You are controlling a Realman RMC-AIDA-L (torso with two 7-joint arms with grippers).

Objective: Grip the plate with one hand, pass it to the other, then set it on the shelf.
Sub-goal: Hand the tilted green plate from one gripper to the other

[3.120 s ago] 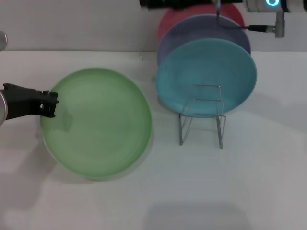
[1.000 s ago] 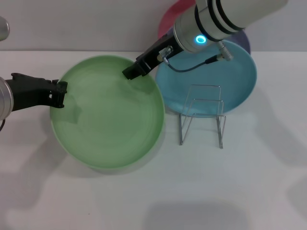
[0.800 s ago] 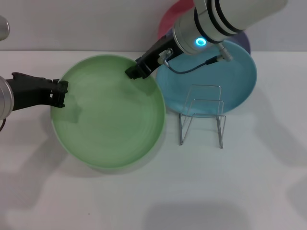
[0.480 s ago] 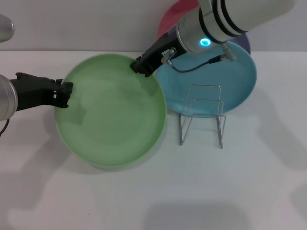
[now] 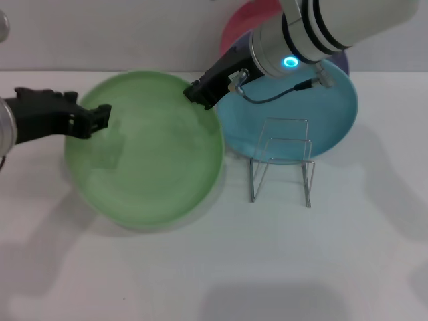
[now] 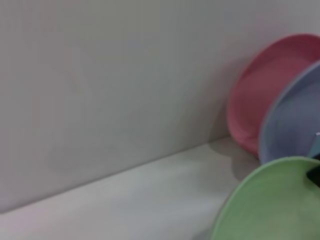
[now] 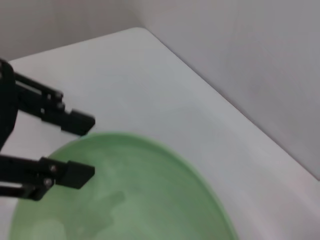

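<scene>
The light green plate (image 5: 154, 160) hangs just above the white table, left of the wire rack (image 5: 281, 160). It also shows in the left wrist view (image 6: 270, 205) and the right wrist view (image 7: 140, 200). My left gripper (image 5: 105, 117), black on the silver-grey arm, is at the plate's left rim. In the right wrist view its fingers (image 7: 75, 122) stand apart, one over the plate's face and one beyond the rim. My right gripper (image 5: 199, 92), on the white banded arm with the blue ring, is shut on the plate's far right rim.
A turquoise plate (image 5: 321, 100) leans against the rack's back, with a lavender plate (image 6: 295, 115) and a pink plate (image 5: 244, 27) behind it against the wall. Bare white table lies in front of the rack and the green plate.
The right arm came in from the back and took the plate's far right rim. The left gripper's tips shifted up and to the right over the rim; the plate shifted slightly right and back.
</scene>
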